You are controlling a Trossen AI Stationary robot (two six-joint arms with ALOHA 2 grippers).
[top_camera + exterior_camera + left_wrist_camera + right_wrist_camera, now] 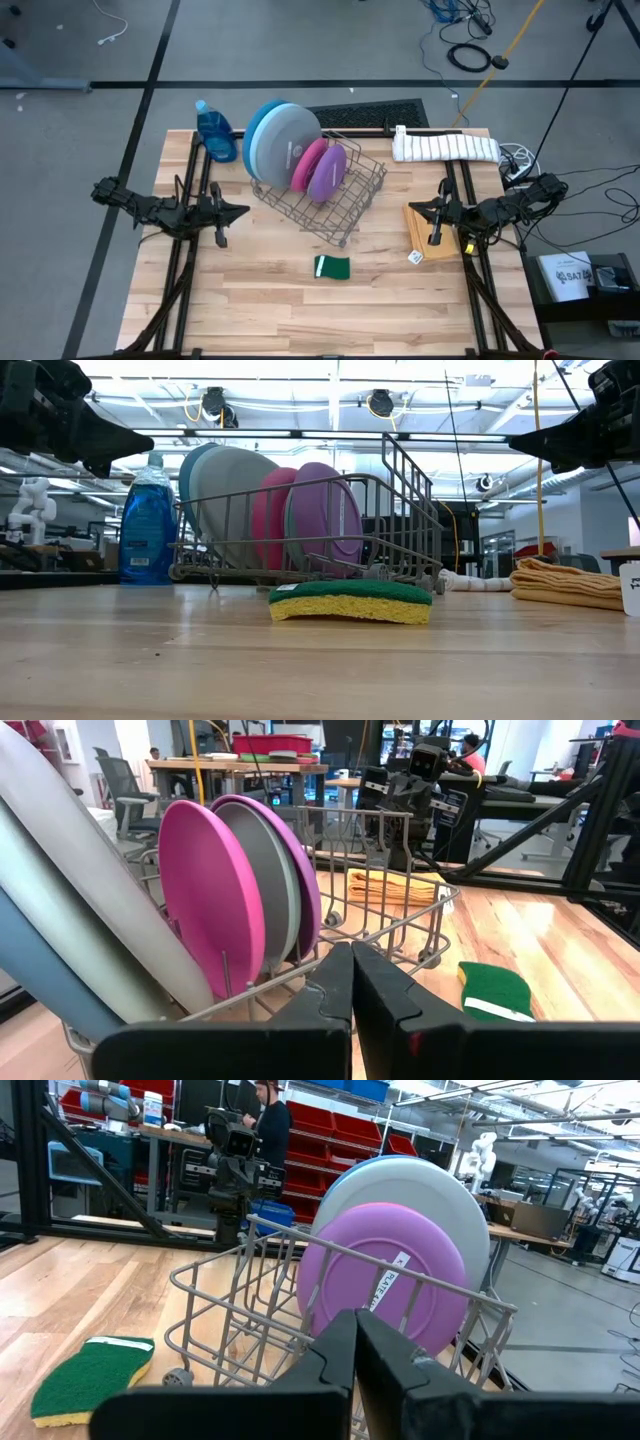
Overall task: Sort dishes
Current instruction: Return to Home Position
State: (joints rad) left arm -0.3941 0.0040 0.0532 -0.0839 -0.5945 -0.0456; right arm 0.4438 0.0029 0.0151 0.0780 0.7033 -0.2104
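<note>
Six round flat plastic plates are standing on edge in the grey wire rack [345,222] at the far middle of the wooden table [300,320]. The large deep-blue plate [252,130] is at the left end and the large pale-blue plate [290,135] is leaning against it. After them are coming the large grey plate, the smaller pink plate [308,165], the smaller teal plate [272,880], of which only a slice is showing, and the smaller purple plate [328,172] at the right end. We are therefore judging the sorting as done; only bringing the arms to rest is remaining.

The left gripper [351,958] is hanging over the left side of the table, beside the rack, with its two fingers pressed together and carrying nothing. The right gripper [355,1325] is mirroring it on the right side, also closed on nothing, above the folded orange cloth [430,238].

To do this step well, we are advising to draw each arm outward, away from the rack, before folding it. In this way no finger is catching a wire or pushing the purple plate, which is standing nearest to the right arm. The green sponge [332,267], lying on the near side of the rack, and the blue soap bottle [215,132] at the far left are apart from both paths, so we are expecting no trouble there.
</note>
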